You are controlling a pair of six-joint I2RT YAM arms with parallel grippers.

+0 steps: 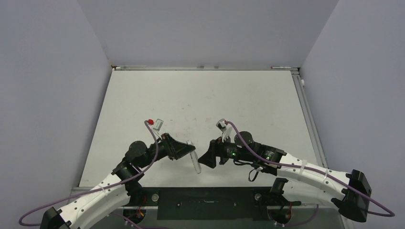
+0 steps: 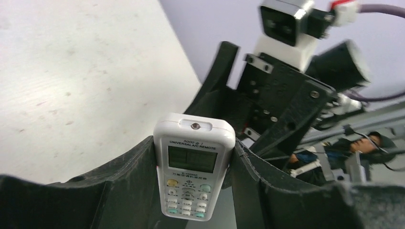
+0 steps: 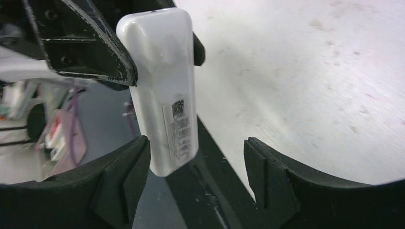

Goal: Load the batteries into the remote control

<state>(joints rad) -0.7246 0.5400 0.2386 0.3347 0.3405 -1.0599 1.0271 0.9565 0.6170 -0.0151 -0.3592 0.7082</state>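
The left gripper (image 1: 187, 150) is clamped on the small slim white plastic rectangular remote control (image 2: 193, 171), one black finger pressed to each long edge at about the level of the greyish display (image 2: 192, 159). The remote is held clear of the pale table top (image 1: 200, 95), between the two grippers. Its long axis lies crosswise to the reach of the left fingers. The button end stands out to one side of them, and the emitter end sits close to them. From above it shows only as a thin strip, so it is judged to be held on edge. The button face is turned back to the left wrist. The plain back, with its printed label (image 3: 180, 125), is turned outward to the right gripper (image 3: 197, 160). This hold is judged deliberate, since it presents the battery side to the free arm for work. The right gripper faces it with jaws standing wide and holding nothing. One of its black fingers (image 3: 125, 179) is just beside the label end of the remote, but contact cannot be confirmed. No open bay is visible on the back, so the cover is judged to be in place. No batteries are found in any view, so loading is judged not yet begun
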